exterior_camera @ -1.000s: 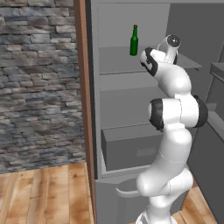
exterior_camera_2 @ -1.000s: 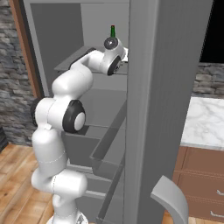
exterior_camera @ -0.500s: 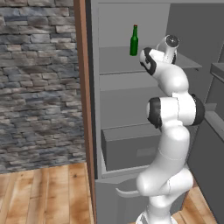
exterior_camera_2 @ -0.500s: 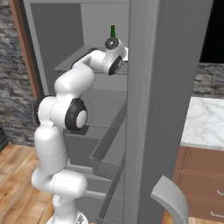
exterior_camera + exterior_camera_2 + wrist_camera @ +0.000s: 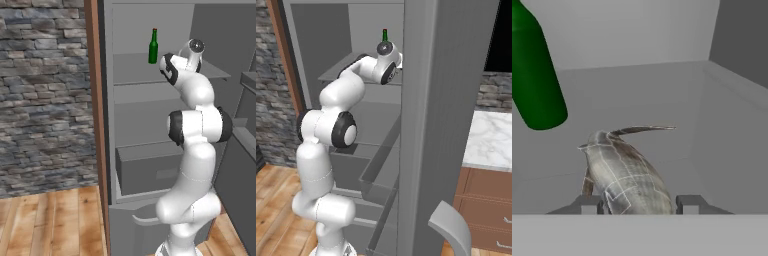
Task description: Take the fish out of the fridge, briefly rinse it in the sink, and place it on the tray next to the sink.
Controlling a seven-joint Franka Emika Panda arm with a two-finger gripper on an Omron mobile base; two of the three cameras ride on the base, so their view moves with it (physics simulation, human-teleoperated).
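Observation:
The fish [image 5: 629,175], a tan-grey lump with a thin tail fin, lies on an upper shelf of the fridge [image 5: 145,105]. In the hand view my gripper [image 5: 640,203] is shut on it, one fingertip [image 5: 592,204] pressing each side of its body. A green glass bottle [image 5: 534,80] stands upright just left of the fish, apart from it. In the left base view my arm reaches up onto that shelf beside the bottle [image 5: 153,46]. The sink and the tray are out of view.
The fridge's open door [image 5: 431,125] stands close on the arm's right, its handle [image 5: 453,232] low down. A wide grey box drawer [image 5: 150,167] sits below the shelves. A stone wall [image 5: 45,100] is left, a marble counter [image 5: 488,142] right.
The fingers have closed in from wide open onto the fish. The arm has shifted slightly; the bottle has stayed where it was.

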